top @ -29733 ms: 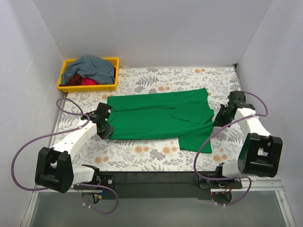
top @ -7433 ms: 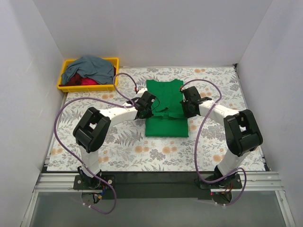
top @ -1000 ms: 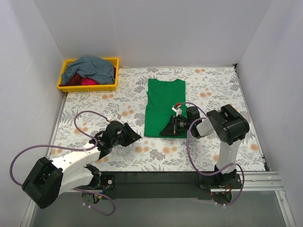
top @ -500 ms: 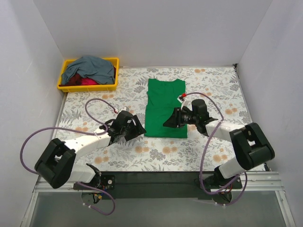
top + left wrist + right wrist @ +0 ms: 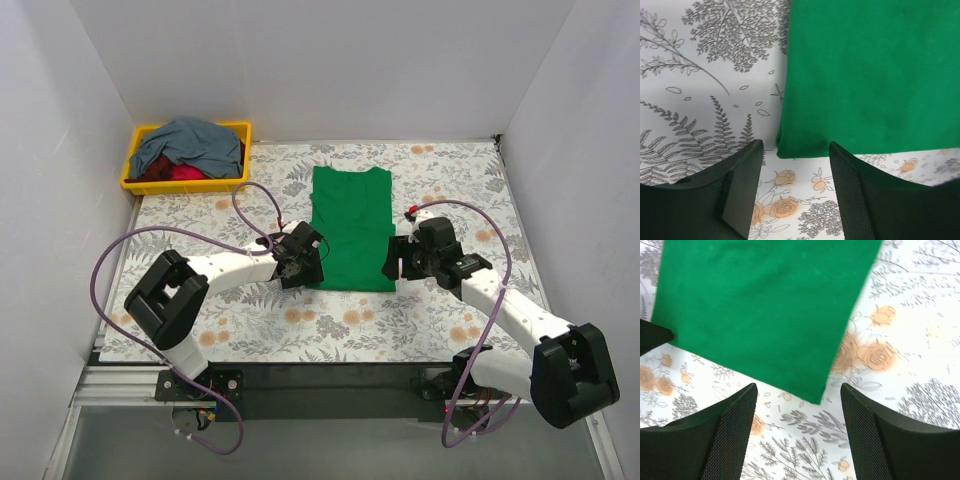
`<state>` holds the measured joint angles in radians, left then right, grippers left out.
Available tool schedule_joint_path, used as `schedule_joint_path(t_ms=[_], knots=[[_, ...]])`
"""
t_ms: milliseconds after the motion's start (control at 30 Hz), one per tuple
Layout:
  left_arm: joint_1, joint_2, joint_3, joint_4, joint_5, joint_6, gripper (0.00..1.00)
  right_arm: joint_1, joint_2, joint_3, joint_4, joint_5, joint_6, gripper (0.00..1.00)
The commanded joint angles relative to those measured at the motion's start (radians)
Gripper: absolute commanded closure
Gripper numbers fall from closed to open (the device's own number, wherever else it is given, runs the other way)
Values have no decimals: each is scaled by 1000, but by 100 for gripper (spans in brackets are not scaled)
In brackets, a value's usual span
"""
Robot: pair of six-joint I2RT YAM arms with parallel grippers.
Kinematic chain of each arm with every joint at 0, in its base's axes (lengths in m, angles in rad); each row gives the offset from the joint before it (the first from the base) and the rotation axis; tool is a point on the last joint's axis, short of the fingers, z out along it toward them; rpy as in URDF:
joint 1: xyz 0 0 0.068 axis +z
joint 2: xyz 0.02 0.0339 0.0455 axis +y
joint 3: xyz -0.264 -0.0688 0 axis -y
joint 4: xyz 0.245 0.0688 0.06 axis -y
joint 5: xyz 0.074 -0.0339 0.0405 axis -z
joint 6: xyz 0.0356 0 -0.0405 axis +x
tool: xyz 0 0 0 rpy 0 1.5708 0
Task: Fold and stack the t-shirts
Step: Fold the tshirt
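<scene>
The left gripper (image 5: 795, 155) and right gripper (image 5: 797, 400) both stand open, holding nothing. Each is at a near corner of the green t-shirt (image 5: 350, 225), lying folded on the table (image 5: 470, 180). Each should pinch all the layers, probably several, then lift together.

Plain wht walls (image 5: 330, 70), floral-print tbl cover (image 5: 455, 185), even light
</scene>
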<state>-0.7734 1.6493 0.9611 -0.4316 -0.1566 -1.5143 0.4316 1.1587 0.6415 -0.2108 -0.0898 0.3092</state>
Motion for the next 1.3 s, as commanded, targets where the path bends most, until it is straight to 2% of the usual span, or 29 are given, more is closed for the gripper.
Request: schedule_joint_path(t_ms=[0,333,467,633,700,733,900,1267], knots=[[-13,9,56,-113,-96,23,47,-2,-48,-26,-90,85,-30,25],[-50,119,122,-170,-115,29,55,-2,-56,-74,-93,85,-28,26],[-72,176,148,-219,-126,16,63,-2,-56,-82,-93,85,-27,26],[-81,225,143,-245,-92,-20,64,-2,-62,-86,-88,85,-24,26],[-81,239,134,-245,-78,-33,71,-2,-54,-91,-81,79,-16,26],[-83,242,127,-245,-69,-38,78,-4,-47,-95,-75,75,-6,26],[-84,225,96,-245,-69,-56,100,-1,-4,-124,-6,55,56,26],[-93,170,41,-226,-46,-76,100,25,64,-74,5,140,134,43]])
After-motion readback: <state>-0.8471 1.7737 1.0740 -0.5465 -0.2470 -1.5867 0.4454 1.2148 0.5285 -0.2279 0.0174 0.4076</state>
